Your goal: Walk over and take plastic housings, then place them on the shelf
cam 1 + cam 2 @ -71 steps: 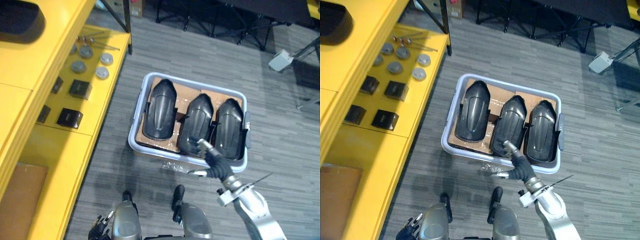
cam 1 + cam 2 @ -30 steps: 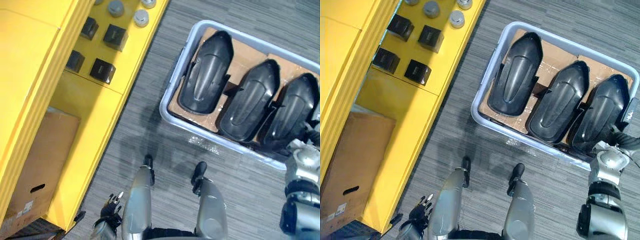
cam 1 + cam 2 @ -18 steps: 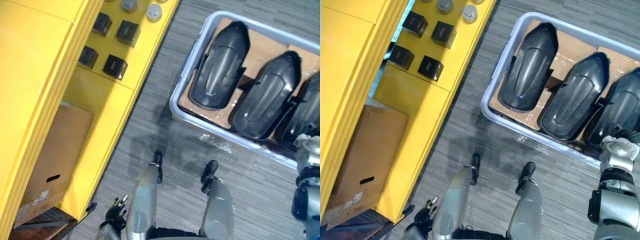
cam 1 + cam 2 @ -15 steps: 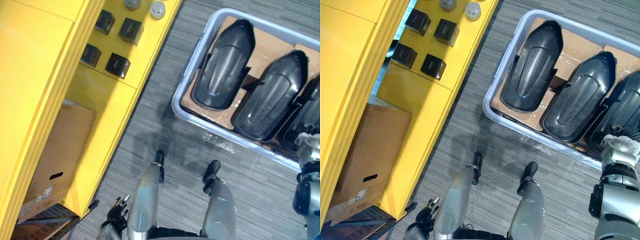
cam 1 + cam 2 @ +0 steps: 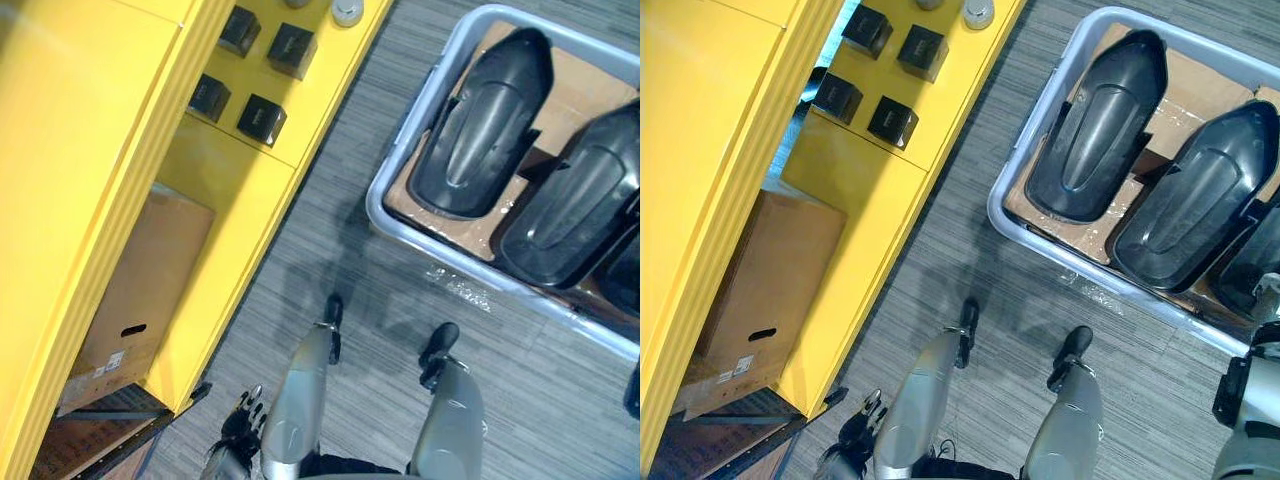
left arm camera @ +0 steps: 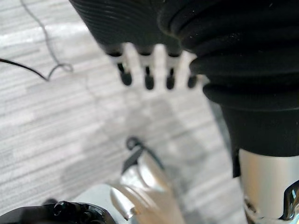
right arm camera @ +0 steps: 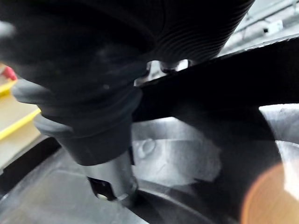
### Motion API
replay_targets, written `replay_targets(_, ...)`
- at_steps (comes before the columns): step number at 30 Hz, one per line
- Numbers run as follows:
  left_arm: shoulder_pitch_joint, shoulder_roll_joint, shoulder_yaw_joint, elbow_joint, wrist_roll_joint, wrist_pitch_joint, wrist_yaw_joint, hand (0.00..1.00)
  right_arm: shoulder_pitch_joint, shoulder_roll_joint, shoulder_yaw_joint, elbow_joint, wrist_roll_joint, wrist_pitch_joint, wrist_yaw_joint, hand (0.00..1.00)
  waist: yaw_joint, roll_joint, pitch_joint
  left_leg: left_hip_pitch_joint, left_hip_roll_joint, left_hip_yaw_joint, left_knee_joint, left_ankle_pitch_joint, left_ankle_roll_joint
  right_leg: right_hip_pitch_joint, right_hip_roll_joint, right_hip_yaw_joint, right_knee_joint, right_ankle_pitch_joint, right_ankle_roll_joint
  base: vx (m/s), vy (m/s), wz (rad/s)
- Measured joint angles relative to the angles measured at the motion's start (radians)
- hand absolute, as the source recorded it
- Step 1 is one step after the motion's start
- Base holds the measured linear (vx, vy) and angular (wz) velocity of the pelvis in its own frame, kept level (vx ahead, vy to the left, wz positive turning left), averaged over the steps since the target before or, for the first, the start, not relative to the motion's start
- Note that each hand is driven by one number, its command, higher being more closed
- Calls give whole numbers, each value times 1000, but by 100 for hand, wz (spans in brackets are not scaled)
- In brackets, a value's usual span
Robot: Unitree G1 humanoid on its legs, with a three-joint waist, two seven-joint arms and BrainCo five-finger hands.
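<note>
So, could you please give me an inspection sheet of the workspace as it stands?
Surface: grey carpeted floor.
Job's things: three black housings side by side in a grey bin, on a cardboard liner; yellow shelf at the robot's left.
Clutter: small black boxes and a round grey cap on the shelf.
Hands: left hand open, hanging over the floor; right hand against a housing, grip unclear.
Cables: nothing seen by bin or shelf.
Surroundings: cardboard box under the shelf.
</note>
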Motion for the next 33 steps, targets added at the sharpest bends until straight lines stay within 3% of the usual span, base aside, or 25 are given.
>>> replay_targets(5,-12,-6,-12,15,1,-1,-2,0,-20,3,3,27,-75,58,11,100,2,18,-12,4,-3,-4,-13,13,-3,-3,-6,-4,11,-6,-2,-9,-5,4)
replay_targets(11,-11,-4,-5,6,4,-1,-3,0,-11,15,-9,43,-138,54,14,100,1,17,-12,36,-1,-12,-8,14,-4,35,-4,-12,16,-15,-3,8,-3,4)
replay_targets(15,-11,-4,17,-45,0,-3,-39,0,5,44,-12,36,-212,15,14,100,-11,7,-5,79,14,-11,-14,11,-7,86,14,-19,-4,-16,-3,-13,0,-4)
replay_targets(18,-4,1,46,-120,2,-27,-54,0,47,74,3,-42,-253,-3,14,100,-15,-30,11,152,34,3,-49,11,-12,153,39,-12,-47,-15,-3,-15,-19,-15)
replay_targets(23,66,77,73,-444,7,-34,-42,0,185,133,10,-318,-308,-26,14,100,-30,-136,8,301,65,34,-158,30,-37,283,82,-6,-166,24,-10,67,-43,-17)
replay_targets(24,72,84,89,-493,16,-29,-32,0,209,138,10,-353,-324,-26,13,100,-33,-146,7,321,68,35,-170,32,-38,304,88,-6,-183,28,-8,123,-51,-16)
replay_targets(26,79,115,131,-661,72,-20,7,0,279,167,10,-444,-366,-24,13,100,-34,-194,-32,382,76,56,-212,34,-41,361,99,-5,-233,36,-6,125,-32,-11)
replay_targets(28,79,137,134,-747,108,-2,22,0,318,190,9,-487,-375,-24,13,100,-38,-220,-90,408,76,66,-247,36,-44,384,106,-4,-275,48,-4,149,-17,-14)
replay_targets(30,74,142,135,-817,145,24,38,0,345,209,9,-521,-405,-20,15,100,-38,-234,-133,452,76,85,-280,36,-44,424,112,-4,-328,71,-2,147,-1,-18)
replay_targets(33,37,150,135,-902,200,81,49,0,370,218,9,-609,-440,-17,20,100,-44,-231,-207,498,72,108,-328,38,-44,466,118,-4,-391,106,3,100,20,-15)
